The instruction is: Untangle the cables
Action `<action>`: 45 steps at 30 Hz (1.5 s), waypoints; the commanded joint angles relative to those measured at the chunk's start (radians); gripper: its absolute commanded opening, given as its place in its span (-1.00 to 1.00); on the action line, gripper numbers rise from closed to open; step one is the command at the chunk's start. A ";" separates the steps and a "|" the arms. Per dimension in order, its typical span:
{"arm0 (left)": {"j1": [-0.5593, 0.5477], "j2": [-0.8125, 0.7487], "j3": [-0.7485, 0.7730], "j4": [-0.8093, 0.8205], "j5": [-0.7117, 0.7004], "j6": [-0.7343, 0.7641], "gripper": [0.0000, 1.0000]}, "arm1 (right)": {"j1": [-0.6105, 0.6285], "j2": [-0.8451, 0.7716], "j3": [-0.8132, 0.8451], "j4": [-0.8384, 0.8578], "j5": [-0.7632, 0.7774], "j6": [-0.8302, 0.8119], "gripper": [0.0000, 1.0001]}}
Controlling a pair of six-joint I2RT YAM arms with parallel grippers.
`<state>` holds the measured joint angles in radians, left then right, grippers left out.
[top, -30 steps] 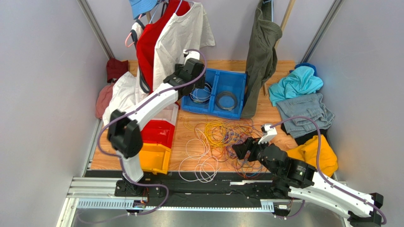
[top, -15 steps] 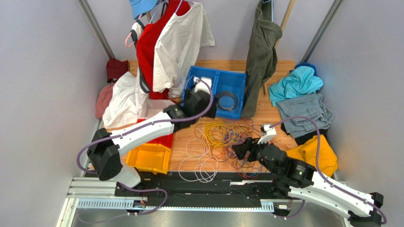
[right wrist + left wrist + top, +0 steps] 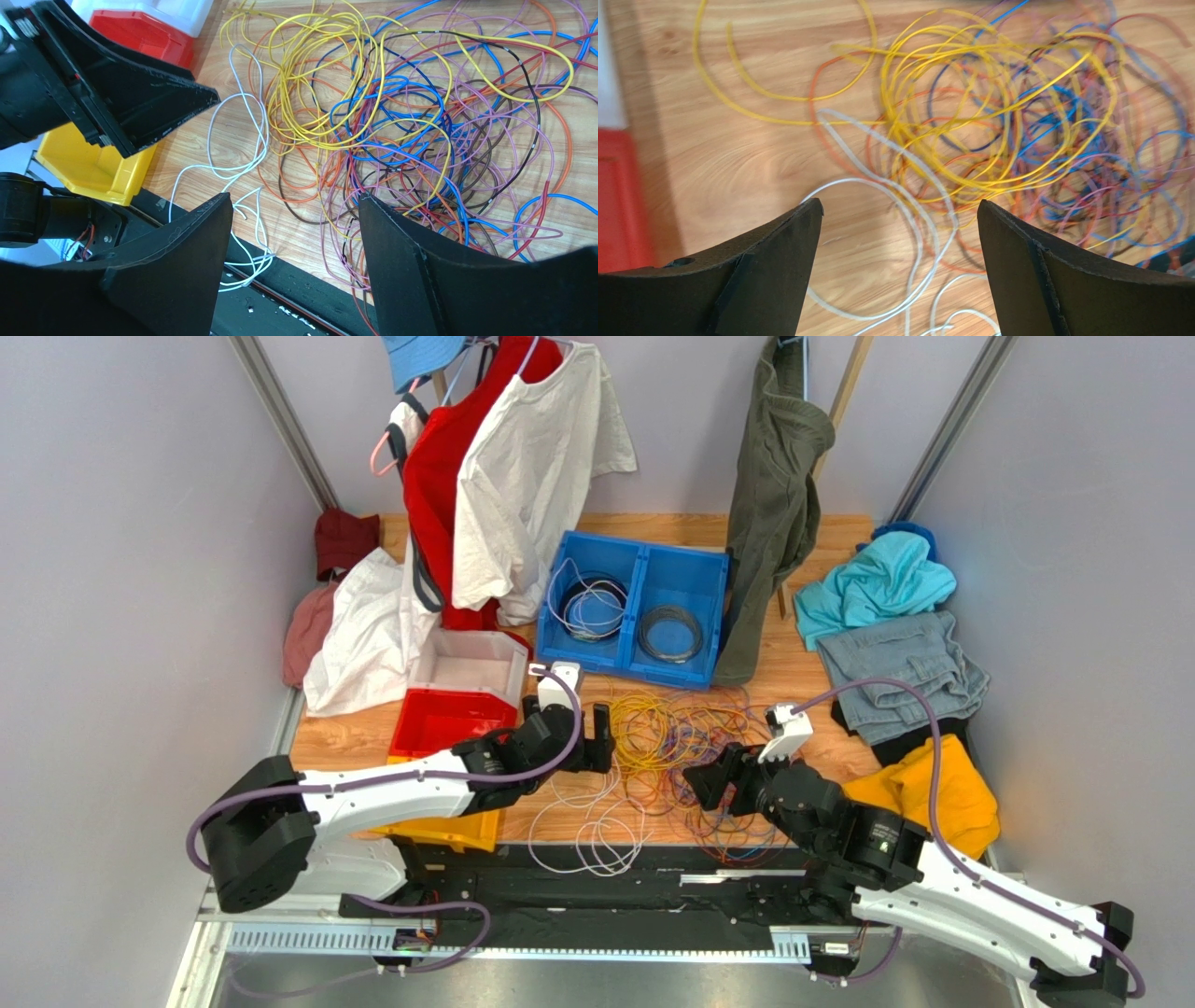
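The cables lie in a tangled heap of yellow, orange, blue, purple and red strands on the wooden table, with white loops at the near left. My left gripper is open and empty at the heap's left edge. In the left wrist view it hovers over a white cable, with the yellow bundle ahead. My right gripper is open and empty at the heap's near right. In the right wrist view it sits over the purple and orange strands, facing the left gripper's fingers.
A blue two-part bin with coiled cables stands behind the heap. White, red and yellow bins are at the left. Clothes lie at the right and hang at the back. A black rail runs along the near edge.
My left arm has swung from the blue bin at the back down to the left edge of the cable heap. The right arm has barely moved.
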<state>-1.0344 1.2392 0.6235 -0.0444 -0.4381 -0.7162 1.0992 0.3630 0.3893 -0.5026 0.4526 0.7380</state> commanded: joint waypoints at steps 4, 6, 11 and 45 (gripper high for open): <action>0.000 0.132 0.033 0.227 0.064 -0.045 0.75 | 0.002 0.025 0.006 0.038 -0.006 0.020 0.40; 0.000 0.178 0.054 0.219 0.067 -0.051 0.70 | 0.002 0.019 0.008 0.023 0.001 0.020 0.40; 0.000 0.230 0.062 0.228 0.068 -0.062 0.17 | 0.004 -0.007 0.002 0.006 0.012 0.018 0.40; -0.003 0.095 1.545 -0.532 -0.097 0.712 -1.00 | 0.004 0.054 0.062 0.151 -0.167 -0.081 0.48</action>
<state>-1.0344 1.2556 2.0151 -0.5117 -0.5133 -0.1310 1.0992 0.4000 0.4053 -0.4477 0.3576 0.7040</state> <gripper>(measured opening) 0.009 0.738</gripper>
